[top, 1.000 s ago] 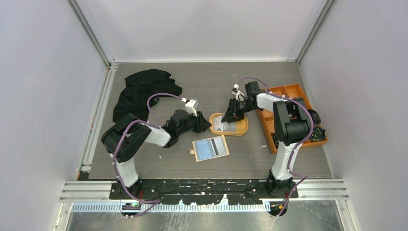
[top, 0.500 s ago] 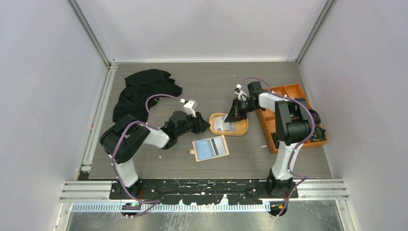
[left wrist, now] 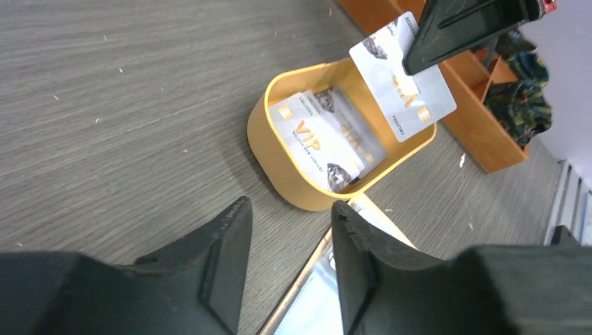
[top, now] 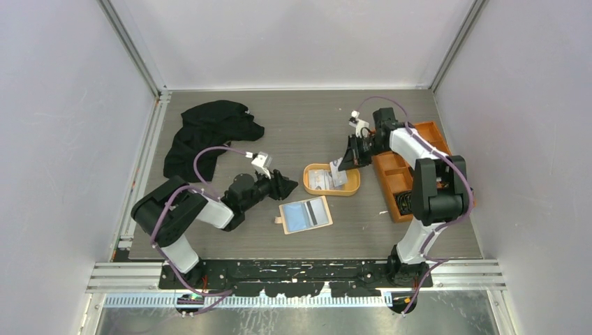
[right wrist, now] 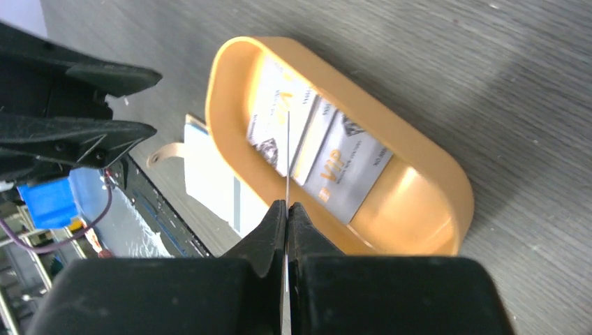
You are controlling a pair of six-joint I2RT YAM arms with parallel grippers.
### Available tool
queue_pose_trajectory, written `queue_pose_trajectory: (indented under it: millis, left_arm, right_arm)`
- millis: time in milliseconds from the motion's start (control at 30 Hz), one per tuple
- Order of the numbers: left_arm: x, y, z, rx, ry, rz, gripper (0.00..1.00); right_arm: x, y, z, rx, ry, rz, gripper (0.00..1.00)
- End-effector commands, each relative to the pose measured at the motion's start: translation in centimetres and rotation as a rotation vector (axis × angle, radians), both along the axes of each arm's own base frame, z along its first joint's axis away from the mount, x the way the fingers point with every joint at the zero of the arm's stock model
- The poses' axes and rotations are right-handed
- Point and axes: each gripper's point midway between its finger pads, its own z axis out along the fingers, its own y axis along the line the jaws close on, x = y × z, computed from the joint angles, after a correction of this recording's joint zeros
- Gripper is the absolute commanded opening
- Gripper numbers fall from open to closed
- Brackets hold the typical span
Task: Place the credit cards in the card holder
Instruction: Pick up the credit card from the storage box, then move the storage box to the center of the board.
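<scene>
The card holder (top: 305,215) lies open on the table, pale blue inside up, just in front of the orange oval tray (top: 334,195). Three credit cards (left wrist: 324,143) lie flat in that tray. My right gripper (top: 347,158) is shut on a fourth credit card (left wrist: 401,77) and holds it on edge above the tray's far side; in the right wrist view this card (right wrist: 287,160) shows as a thin line leaving the shut gripper (right wrist: 287,206). My left gripper (left wrist: 290,206) is open and holds nothing, low over the table left of the tray, above the holder's edge (left wrist: 317,303).
An orange compartmented box (top: 401,167) stands right of the tray, with dark items at its right side. A black cloth (top: 209,132) lies at the back left. Grey walls and rails enclose the table.
My right gripper has shut on a card in the tray and lifted it up and back. My left gripper has drawn back a little from the tray and opened wider.
</scene>
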Motion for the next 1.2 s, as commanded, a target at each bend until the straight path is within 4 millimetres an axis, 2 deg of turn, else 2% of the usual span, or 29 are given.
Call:
queue_pose_trajectory:
  millis: [0, 67, 167, 333, 467, 667, 767, 833, 1167]
  left_arm:
    - [0.2, -0.2, 5.9, -0.16, -0.187, 0.002, 0.49]
    - [-0.6, -0.2, 6.4, -0.21, -0.175, -0.016, 0.52]
    - [-1.8, 0.2, 6.4, -0.232, -0.141, -0.025, 0.52]
    - [-4.0, 0.2, 5.3, -0.159, -0.077, -0.031, 0.48]
    - [-5.3, 0.6, 4.1, -0.027, -0.02, 0.016, 0.47]
    - [-6.9, 2.8, 2.8, 0.056, 0.078, 0.065, 0.47]
    - [-7.7, 3.6, 2.3, 0.046, 0.107, 0.07, 0.47]
    - [-8.2, 4.2, 1.8, 0.045, 0.127, 0.077, 0.47]
    - [-9.3, 5.0, 1.2, 0.018, 0.165, 0.08, 0.48]
  right_arm:
    - [-0.6, 0.7, 5.6, 0.069, -0.187, 0.114, 0.01]
    - [-1.4, 1.2, 6.9, 0.118, -0.213, 0.139, 0.01]
    - [-2.6, 1.8, 8.4, 0.175, -0.264, 0.168, 0.01]
    - [-6.3, 2.6, 10.2, 0.278, -0.38, 0.282, 0.01]
    - [-9.4, 2.0, 8.5, 0.172, -0.558, 0.491, 0.01]
    - [-11.1, 2.3, 4.5, -0.037, -0.709, 0.747, 0.01]
    - [-10.8, 2.8, 2.1, -0.209, -0.776, 0.887, 0.01]
    - [-10.0, 3.0, 1.1, -0.299, -0.8, 0.928, 0.01]
    - [-5.8, 2.0, -0.7, -0.63, -0.862, 0.923, 0.01]
